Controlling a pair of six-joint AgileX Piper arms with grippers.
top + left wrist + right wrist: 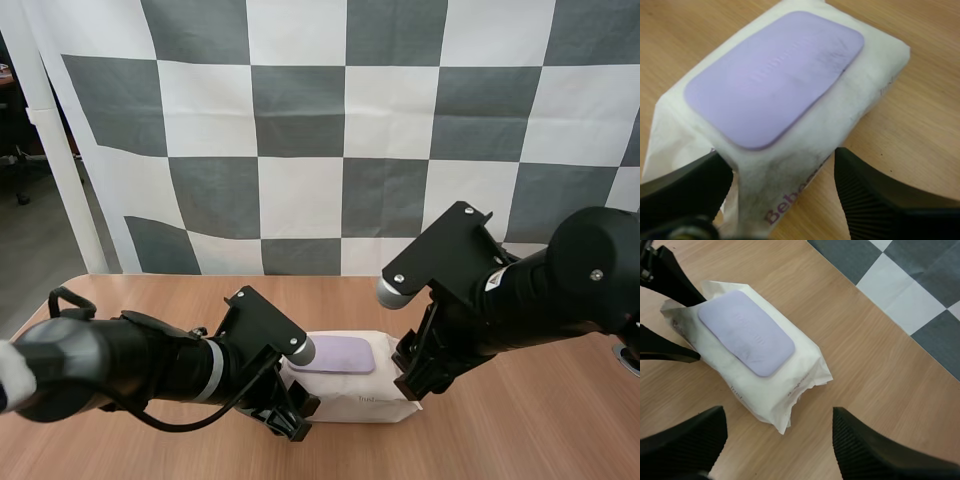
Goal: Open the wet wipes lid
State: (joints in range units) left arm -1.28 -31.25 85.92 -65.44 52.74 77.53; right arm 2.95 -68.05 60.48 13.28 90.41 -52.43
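Wet wipes pack [365, 397] on the table [520, 425], purple lid [340, 353] closed.
Left end effector [782, 157] spread astride one end; right end effector [779, 412] spread near the other.

Bright, even light leaves soft, faint shadows under the wet wipes pack [802, 367] on the table [875, 375].

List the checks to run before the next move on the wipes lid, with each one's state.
Wet wipes pack flat on the table: ok.
Lid shut, nothing covering it: ok.
Left gripper steadying the pack: not ok, open astride one end.
Right gripper open: ok.
Right gripper at the lid's edge: not ok, at the pack's other end, off the lid.
Which lid edge lifts: cannot tell.
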